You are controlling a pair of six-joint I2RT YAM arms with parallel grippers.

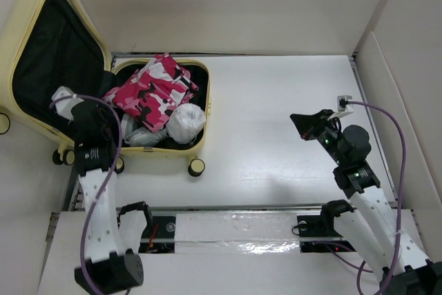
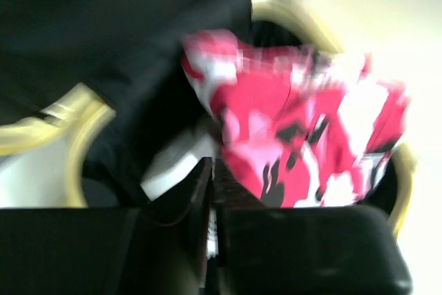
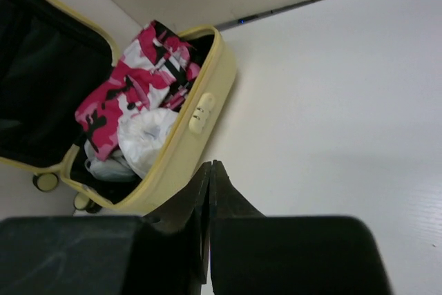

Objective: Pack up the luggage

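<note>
We see the luggage (image 1: pixel 206 101) lying open at about 10 o'clock on the white desk (image 1: pixel 276 101). Its black-lined lid (image 1: pixel 48 53) is swung out toward 9 o'clock. The base shell sits on the lid's 3 o'clock side and is full. A pink camouflage garment (image 1: pixel 153 90) lies on top toward 12 o'clock. A white bundle (image 1: pixel 185 121) rests just beside it at 5 o'clock, near the shell's right wall. A crumpled plastic bag (image 1: pixel 141 136) lies at 6 o'clock of the garment. A black-and-yellow wheel (image 1: pixel 197 167) stands on the desk at the base's 5 o'clock corner. From the right wrist we also make out a small pale lock (image 3: pixel 200 113) on the yellow side wall.

The left gripper (image 1: pixel 81 114) hangs over the luggage where lid and base meet, at 9 o'clock of the garment. Its own white cable mount sits at its 11 o'clock. In the blurred left wrist view its fingers (image 2: pixel 190 195) meet with only a thin slit between them, so the jaws are closed on nothing.

The right gripper (image 1: pixel 304 124) hovers over bare desk at 3 o'clock, well apart from the luggage and pointing toward it. Its fingers (image 3: pixel 197 191) are pressed together, so those jaws are also closed and empty.
</note>
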